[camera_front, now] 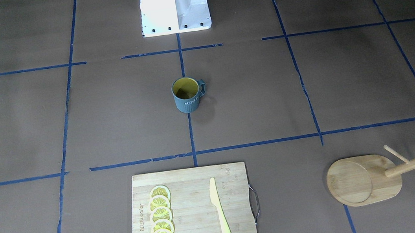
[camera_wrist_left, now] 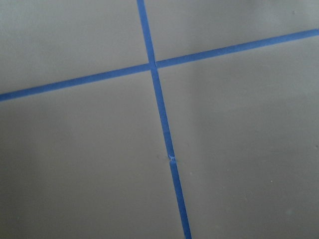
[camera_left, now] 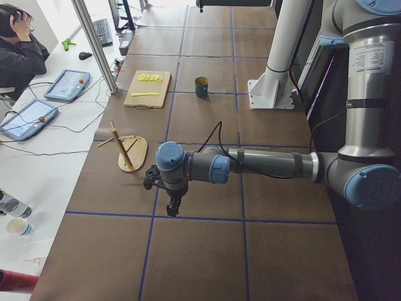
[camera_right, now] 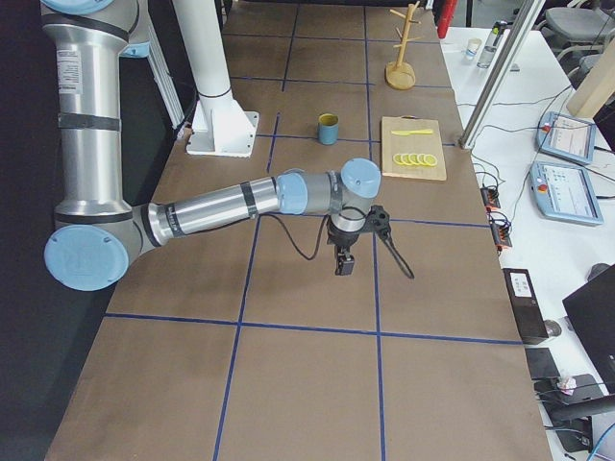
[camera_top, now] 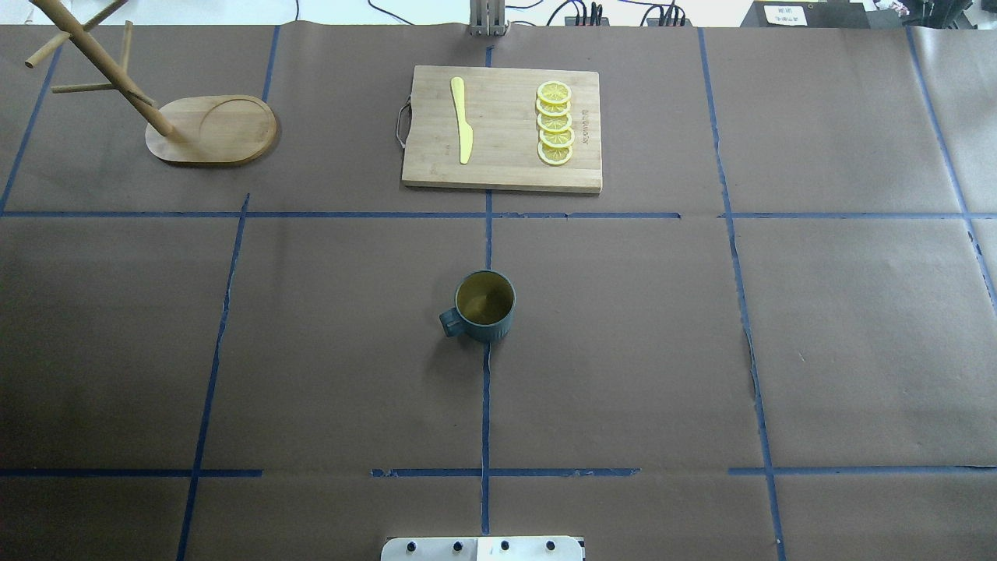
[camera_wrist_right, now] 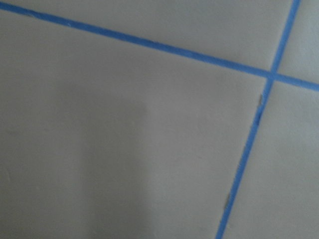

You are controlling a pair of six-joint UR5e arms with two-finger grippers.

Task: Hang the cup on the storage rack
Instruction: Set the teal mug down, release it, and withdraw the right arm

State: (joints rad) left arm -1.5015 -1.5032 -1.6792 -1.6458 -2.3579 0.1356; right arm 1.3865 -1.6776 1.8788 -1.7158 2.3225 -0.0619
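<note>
The dark blue-grey cup (camera_front: pixel 188 99) with a yellow inside stands upright at the table's middle (camera_top: pixel 484 308), its handle toward the robot's left. The bamboo storage rack (camera_front: pixel 362 180) stands at the far left corner (camera_top: pixel 210 128), its pegs bare. My left gripper (camera_left: pixel 172 210) shows only in the exterior left view and hangs over bare table, well off from the rack (camera_left: pixel 128 150) and far from the cup (camera_left: pixel 201 86). My right gripper (camera_right: pixel 343 267) shows in the exterior right view and at the top edge of the exterior left view, far from the cup (camera_right: pixel 329 128). I cannot tell whether either is open or shut.
A wooden cutting board (camera_front: pixel 238 207) lies at the far middle with a yellow knife (camera_front: pixel 219 210) and several lemon slices (camera_front: pixel 160 217). The robot's white base (camera_front: pixel 174 5) stands at the near edge. Both wrist views show only brown paper and blue tape lines.
</note>
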